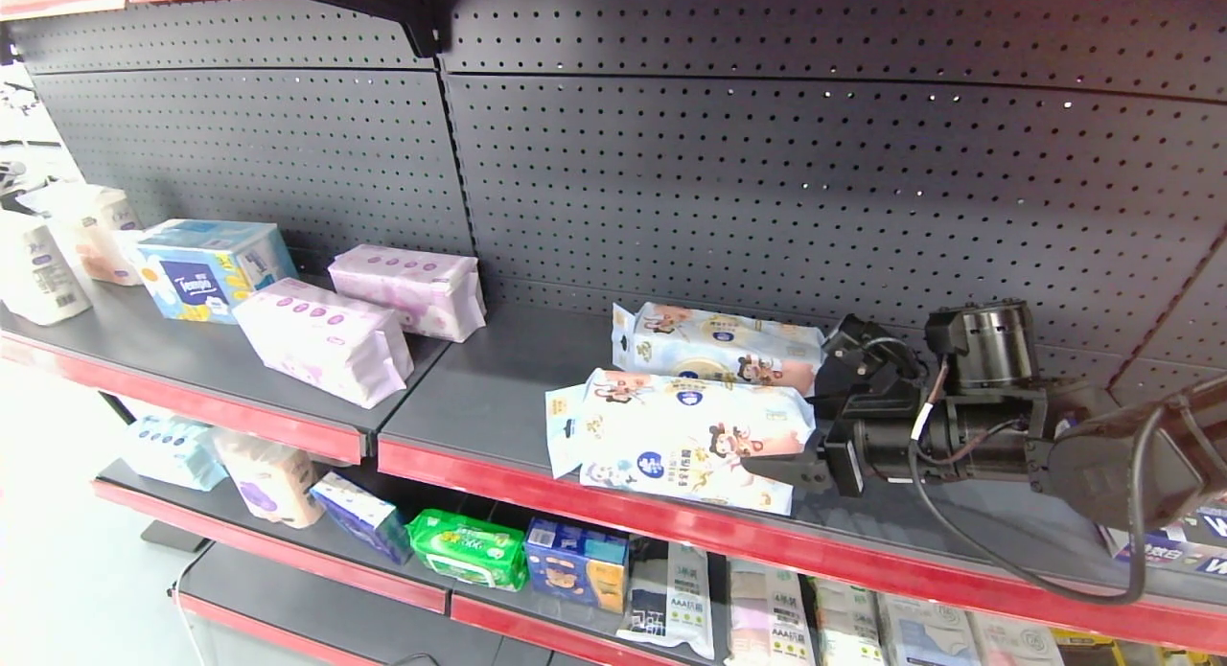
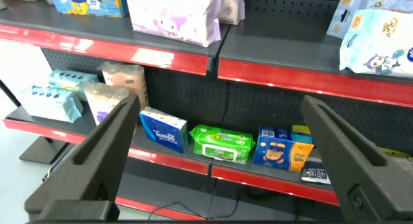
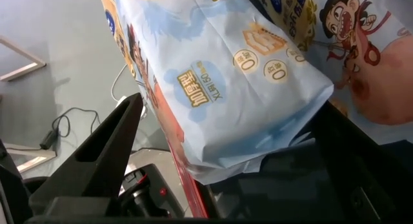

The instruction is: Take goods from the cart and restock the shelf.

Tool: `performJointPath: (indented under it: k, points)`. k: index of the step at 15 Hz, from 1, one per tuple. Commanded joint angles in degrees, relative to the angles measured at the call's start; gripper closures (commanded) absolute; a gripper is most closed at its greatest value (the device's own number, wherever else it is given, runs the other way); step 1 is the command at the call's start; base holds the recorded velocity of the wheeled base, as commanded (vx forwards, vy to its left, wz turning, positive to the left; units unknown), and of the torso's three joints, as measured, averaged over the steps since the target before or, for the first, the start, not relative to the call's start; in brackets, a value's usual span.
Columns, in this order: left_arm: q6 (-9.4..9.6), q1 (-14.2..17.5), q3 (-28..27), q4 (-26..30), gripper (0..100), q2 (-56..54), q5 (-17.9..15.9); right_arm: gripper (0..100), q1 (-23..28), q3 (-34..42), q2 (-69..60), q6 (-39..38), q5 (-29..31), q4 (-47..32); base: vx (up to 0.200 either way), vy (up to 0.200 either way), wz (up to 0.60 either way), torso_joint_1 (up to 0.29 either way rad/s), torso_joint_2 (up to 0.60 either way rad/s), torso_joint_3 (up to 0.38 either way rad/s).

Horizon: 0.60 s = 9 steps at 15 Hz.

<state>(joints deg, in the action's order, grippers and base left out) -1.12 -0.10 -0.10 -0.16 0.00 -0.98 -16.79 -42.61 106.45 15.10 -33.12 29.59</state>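
Your right gripper [image 1: 800, 417] is at the right half of the shelf [image 1: 479, 398], at the right end of the front cartoon-print pack [image 1: 671, 441]. Its jaws are spread wide, with that end of the pack between them. One finger [image 1: 781, 470] lies along the side nearest the shelf's red front edge, and the other sits toward the rear. The fingers do not press on the pack. The pack lies flat on the shelf, just behind the front edge. A second cartoon-print pack [image 1: 719, 345] lies right behind it, close to the pegboard back wall.

Your left gripper [image 2: 219, 104] hangs in front of the lower shelf [image 2: 168, 161] with its jaws wide apart and nothing between them. Beyond it on that shelf stand a blue pack [image 2: 162, 129], a green wipes pack [image 2: 222, 143] and a blue-and-orange box [image 2: 277, 148], side by side near the front edge.

On the left half of the upper shelf you have two pink packs [image 1: 321, 338], one behind the other. A blue tissue box [image 1: 211, 266] sits next to them, and white packs [image 1: 86, 230] stand at the far left end.
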Motion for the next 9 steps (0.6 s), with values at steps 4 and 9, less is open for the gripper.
performJointPath:
  k: [4,9]
  points:
    - [-0.02,0.01,0.01,-0.02,0,0.0,0.01,0,-0.35,-0.46,0.69,0.1,-0.01,0.12,0.0,0.0,0.0,0.0,0.0,0.0]
    - [-0.02,0.01,0.01,-0.02,0,0.0,0.01,0,-0.88,-0.37,0.69,0.01,-0.01,1.26,0.0,0.0,0.0,0.0,0.0,0.0]
